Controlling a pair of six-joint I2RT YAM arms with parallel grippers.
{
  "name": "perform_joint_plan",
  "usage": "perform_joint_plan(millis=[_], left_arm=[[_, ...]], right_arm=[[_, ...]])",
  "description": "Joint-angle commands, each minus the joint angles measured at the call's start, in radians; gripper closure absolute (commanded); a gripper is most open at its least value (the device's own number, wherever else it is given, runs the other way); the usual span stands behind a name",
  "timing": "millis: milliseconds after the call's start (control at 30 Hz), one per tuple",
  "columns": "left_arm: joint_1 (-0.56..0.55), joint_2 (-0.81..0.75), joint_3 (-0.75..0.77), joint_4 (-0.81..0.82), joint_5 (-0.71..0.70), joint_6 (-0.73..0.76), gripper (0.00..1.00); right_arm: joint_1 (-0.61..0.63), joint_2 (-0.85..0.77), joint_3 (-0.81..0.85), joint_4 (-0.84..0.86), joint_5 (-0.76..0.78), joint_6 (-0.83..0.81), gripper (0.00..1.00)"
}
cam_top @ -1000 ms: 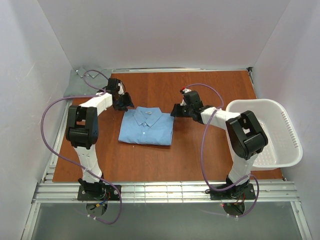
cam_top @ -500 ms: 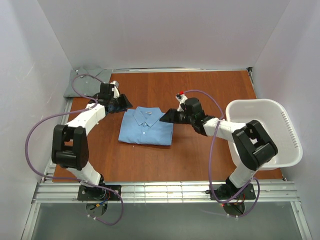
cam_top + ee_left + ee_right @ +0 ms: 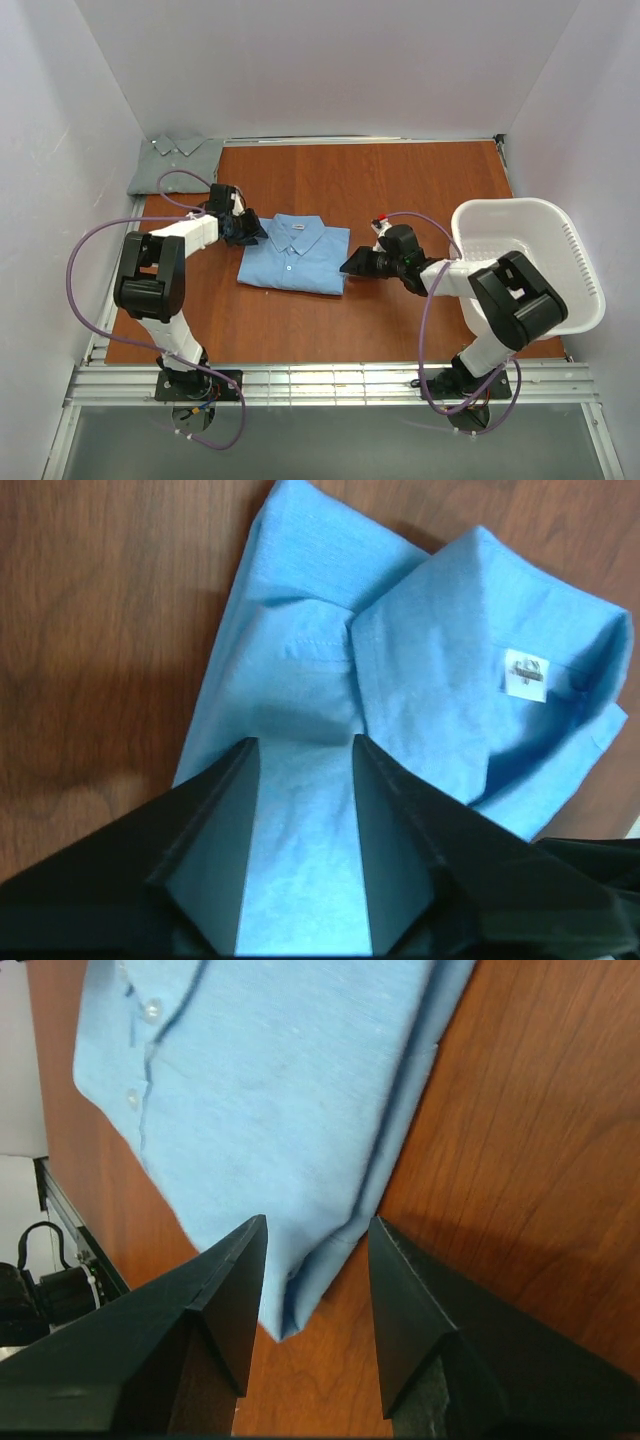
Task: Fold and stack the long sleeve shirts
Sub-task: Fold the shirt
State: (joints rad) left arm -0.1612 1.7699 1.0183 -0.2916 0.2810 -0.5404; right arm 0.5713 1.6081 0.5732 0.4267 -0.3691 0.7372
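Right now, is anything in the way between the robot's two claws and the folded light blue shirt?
Nothing visible. The left gripper is open over the folded light blue cloth shirt near its collar, and the right gripper is open at its near corner on the brown wooden table.

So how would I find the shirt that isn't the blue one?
Look at the brown wooden table and go to its far left corner. The grey-green shirt lies there, folded with its collar showing. The light blue shirt sits in the middle of the table, but this one is a dull greenish grey and is tucked away in the corner by itself.
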Motion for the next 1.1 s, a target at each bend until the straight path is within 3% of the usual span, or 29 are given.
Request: perform_joint_plan(millis=[0, 100, 233, 400, 633, 833, 967, 1067], left_arm=[[-0.003, -0.131, 0.037, -0.035, 0.006, -0.003, 0.62], [-0.011, -0.254, 0.008, -0.066, -0.003, -0.007, 0.52], [-0.017, -0.384, -0.104, -0.073, 0.001, -0.047, 0.50], [-0.018, -0.391, -0.285, 0.018, 0.026, -0.113, 0.58], [-0.015, -0.323, -0.380, 0.085, -0.055, -0.151, 0.69], [-0.015, -0.415, -0.382, 0.049, -0.066, -0.164, 0.68], [-0.015, -0.458, -0.301, 0.031, -0.045, -0.121, 0.54], [-0.015, -0.417, -0.200, 0.032, -0.042, -0.093, 0.50]], right_arm=[[-0.001, -0.114, 0.042, -0.052, 0.013, -0.050, 0.61], [0.005, -0.157, 0.069, -0.060, -0.025, -0.042, 0.62], [0.068, -0.146, 0.111, -0.051, -0.068, -0.025, 0.62], [0.125, -0.054, 0.042, 0.079, -0.056, 0.069, 0.65], [0.090, 0.055, -0.076, 0.119, 0.004, 0.100, 0.75], [0.065, -0.028, -0.083, 0.074, 0.038, 0.065, 0.75], [0.053, -0.120, 0.020, 0.006, 0.055, -0.007, 0.75], [0.032, -0.111, 0.112, 0.003, 0.055, -0.019, 0.75]])
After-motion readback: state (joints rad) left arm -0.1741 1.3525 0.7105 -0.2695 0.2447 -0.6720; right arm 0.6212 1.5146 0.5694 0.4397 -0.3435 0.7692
